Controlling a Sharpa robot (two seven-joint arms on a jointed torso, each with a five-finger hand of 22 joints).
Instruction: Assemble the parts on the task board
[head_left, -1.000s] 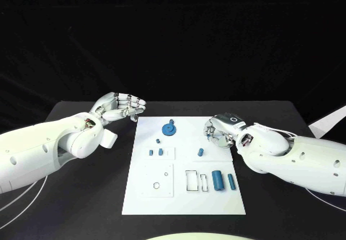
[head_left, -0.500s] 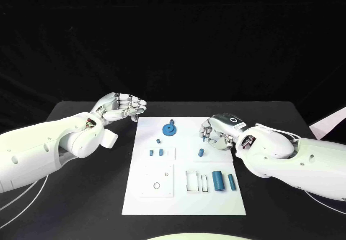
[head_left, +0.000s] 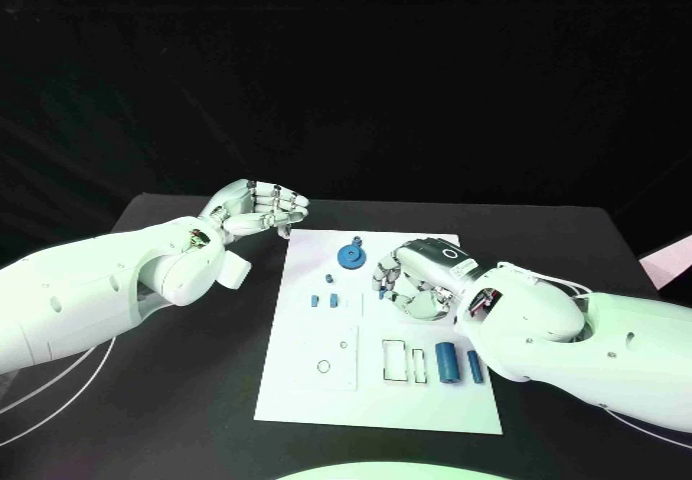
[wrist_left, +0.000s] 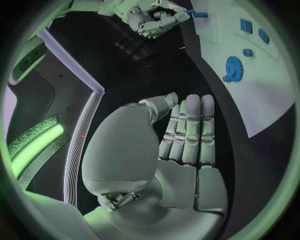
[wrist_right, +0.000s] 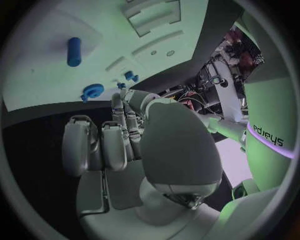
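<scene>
The white task board (head_left: 378, 395) lies in the middle of the black table. On it are a blue gear (head_left: 348, 258) (wrist_left: 232, 68), two small blue blocks (head_left: 323, 298), a thick blue cylinder (head_left: 449, 360) (wrist_right: 74, 51) and a thinner one (head_left: 476, 366). My right hand (head_left: 411, 278) hovers over the board's middle right with its fingers curled down. A small blue piece (wrist_left: 199, 14) lies right at its fingertips; whether it is pinched is unclear. My left hand (head_left: 260, 210) is raised beside the board's far left corner, fingers curled in, holding nothing.
Rectangular cut-outs (head_left: 401, 360) and a round hole (head_left: 326, 365) mark the board's near half. Bare black table (head_left: 188, 400) lies on both sides of the board. My right forearm (head_left: 577, 330) crosses the board's right edge.
My right hand has moved left over the board onto the small blue piece, which now shows at its fingertips in the head view. The left hand has kept its pose. The camera has shifted.
</scene>
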